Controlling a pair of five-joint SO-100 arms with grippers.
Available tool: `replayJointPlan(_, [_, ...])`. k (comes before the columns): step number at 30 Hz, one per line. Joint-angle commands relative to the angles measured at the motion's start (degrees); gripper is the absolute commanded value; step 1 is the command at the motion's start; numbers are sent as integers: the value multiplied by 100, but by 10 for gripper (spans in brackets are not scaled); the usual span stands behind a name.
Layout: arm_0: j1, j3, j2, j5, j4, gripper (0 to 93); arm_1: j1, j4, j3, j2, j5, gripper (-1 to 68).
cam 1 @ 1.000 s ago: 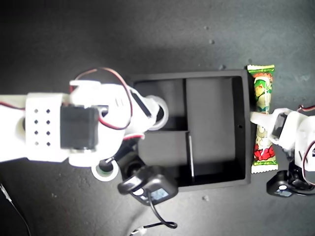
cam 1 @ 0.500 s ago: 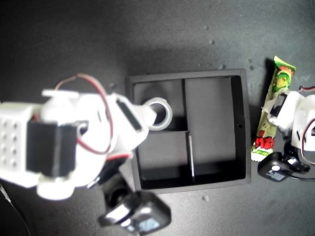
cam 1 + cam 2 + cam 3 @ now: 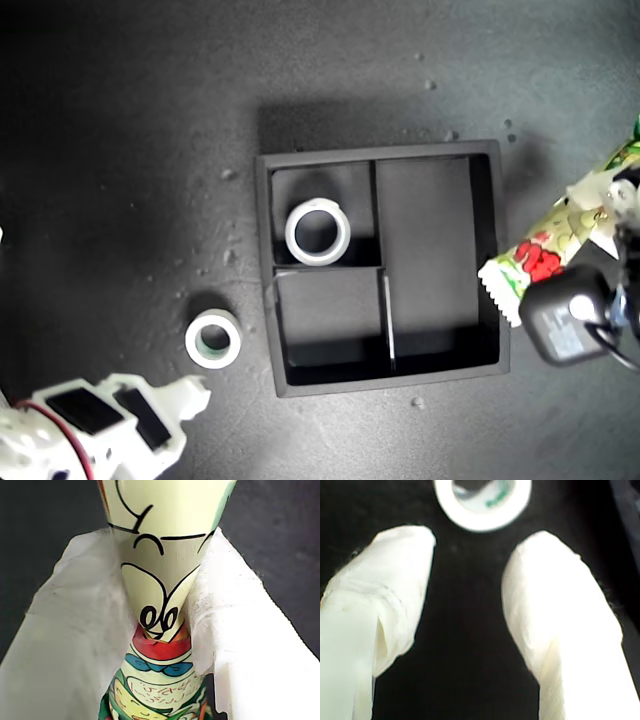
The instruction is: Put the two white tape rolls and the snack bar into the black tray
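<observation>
Seen from the exterior view: black tray sat mid-frame on the dark mat, square, with inner dividers. Held one white tape roll, plain dark hole, lying flat in the small upper-left compartment as that view showed it, touching or nearly touching the divider below it. Lay outside the tray, on the mat just beyond its left wall in that view: second white tape roll, with a greenish inner core. Hung at the exterior view's right edge: snack bar, tilted, its crimped end reaching over the tray's right wall, upper part hidden among arm parts there. Not shown in that view, but plain in the first wrist view: my first gripper clenched on the bar, white padded fingers pressing the wrapper from both sides and pinching it narrow. Showed partly, in white and black, at the exterior view's lower left corner: my second gripper, jaw spacing unreadable there. Cleared up by the second wrist view: both pads spread wide with bare dark mat between, grasping nothing, the green-cored roll just beyond the fingertips and untouched. Blurred in that view: the roll's green print.
</observation>
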Motion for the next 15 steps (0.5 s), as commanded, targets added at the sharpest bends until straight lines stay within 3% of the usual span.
replayJointPlan(1, [193, 809, 501, -176, -967, 113, -272, -536, 70, 132, -2171, -4])
replayJointPlan(8, [185, 3305, 1266, -510, -3190, 117, -431, -2663, 562, 79, -3771, -4])
replayJointPlan(15, [9, 4131, 1521, -580, -3762, 118, -413, -4096, 1020, -237, -4526, -4])
